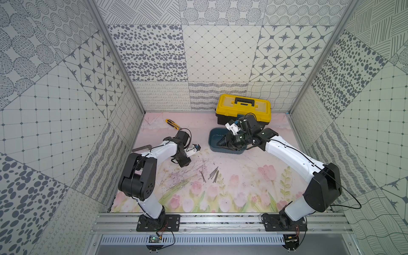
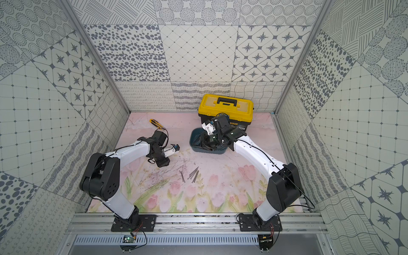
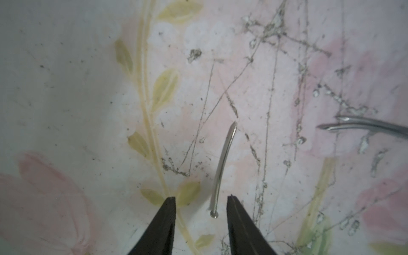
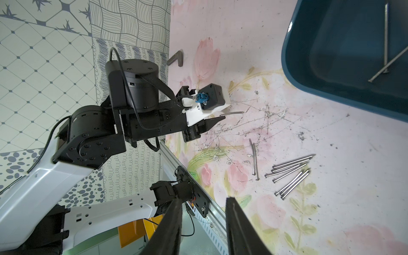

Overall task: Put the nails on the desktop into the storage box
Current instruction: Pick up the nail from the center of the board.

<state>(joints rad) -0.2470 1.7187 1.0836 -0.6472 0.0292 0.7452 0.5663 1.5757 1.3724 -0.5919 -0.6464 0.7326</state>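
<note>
1. Left gripper (image 3: 201, 197): jaws parted, clamped on nothing. Your tips straddle the head of a single nail (image 3: 223, 167), which seems to lie flat on the desktop (image 3: 66, 88). There is a gap on each side of the head, so it looks lined up for a pinch.
2. Right gripper (image 4: 204, 198): jaws parted and empty. In both top views it hangs over the storage box (image 1: 212, 135), a fit place to release, or to wait clear of your other arm.
3. Storage box: set just in front of the yellow toolbox (image 1: 242, 106), well apart from the pile. At least two boxed nails (image 4: 386, 37) lie crossed inside.
4. Nails on the desktop (image 1: 213, 174): a loose cluster between your arms, with a pair just beside it. Judged from the count, most of the job is left.
5. Not yours to move: the utility knife (image 1: 173, 124) and the L-shaped bar (image 1: 142, 148), both off to the left.
</note>
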